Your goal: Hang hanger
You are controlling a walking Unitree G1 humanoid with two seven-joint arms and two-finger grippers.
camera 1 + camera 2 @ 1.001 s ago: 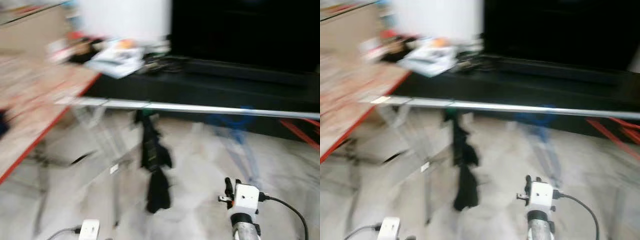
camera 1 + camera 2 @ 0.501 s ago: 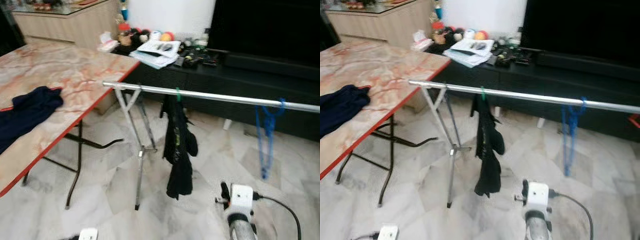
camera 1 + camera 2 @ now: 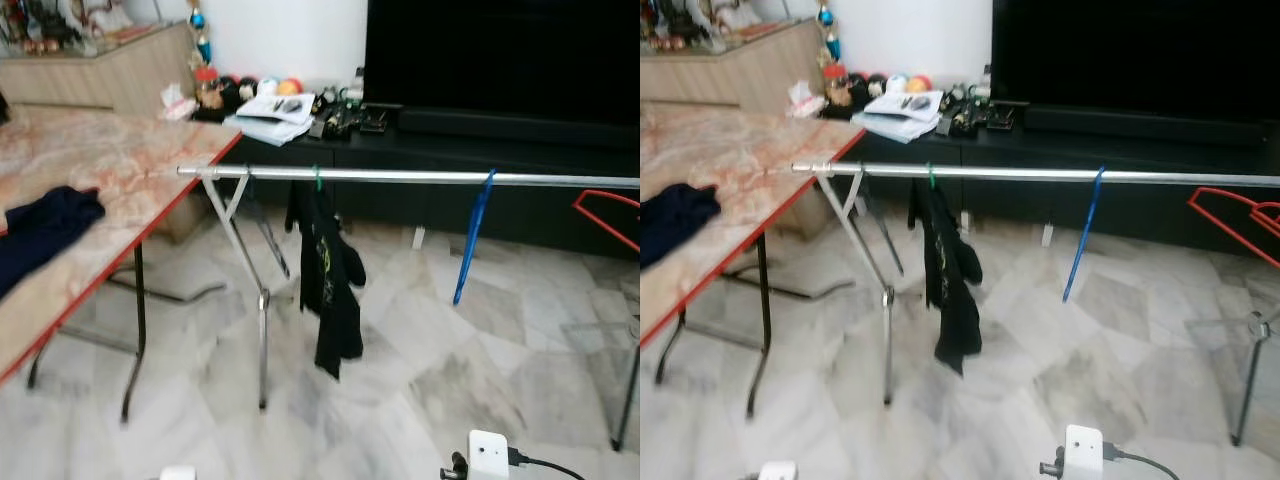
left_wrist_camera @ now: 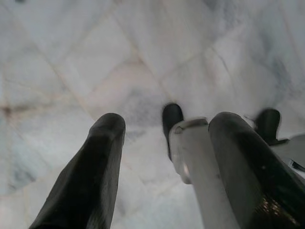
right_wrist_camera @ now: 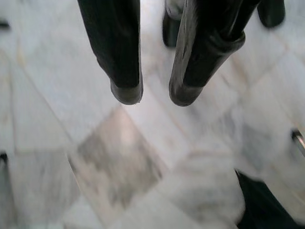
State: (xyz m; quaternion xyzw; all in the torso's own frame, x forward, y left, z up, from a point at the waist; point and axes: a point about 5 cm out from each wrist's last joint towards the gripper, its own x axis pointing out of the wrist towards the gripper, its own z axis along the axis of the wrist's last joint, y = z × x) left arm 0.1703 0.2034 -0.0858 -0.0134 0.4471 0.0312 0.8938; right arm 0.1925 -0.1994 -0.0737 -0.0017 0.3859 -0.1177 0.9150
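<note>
The head camera now stands further back and steadier than half a second ago: the whole picture has shifted, so the silver rail (image 3: 420,176) of the clothes rack reads sharp and more of its length shows, including a red hanger (image 3: 610,215) near its right end that was out of frame before. The things themselves have not moved. A black garment (image 3: 325,275) hangs on a green hanger near the rail's left end, and a blue hanger (image 3: 472,238) dangles further right. For the task, this looks like an approach or search stage.

The left gripper (image 4: 164,157) points down at the marble floor (image 4: 71,71), jaws spread and empty. The right gripper (image 5: 155,93) also hangs over the floor, jaws slightly apart, pinching nothing.

The red hanger is cut off at the frame edge. A dark blue cloth (image 3: 45,225) lies on the marble-topped bench (image 3: 130,160); any hanger under it cannot be made out.
</note>
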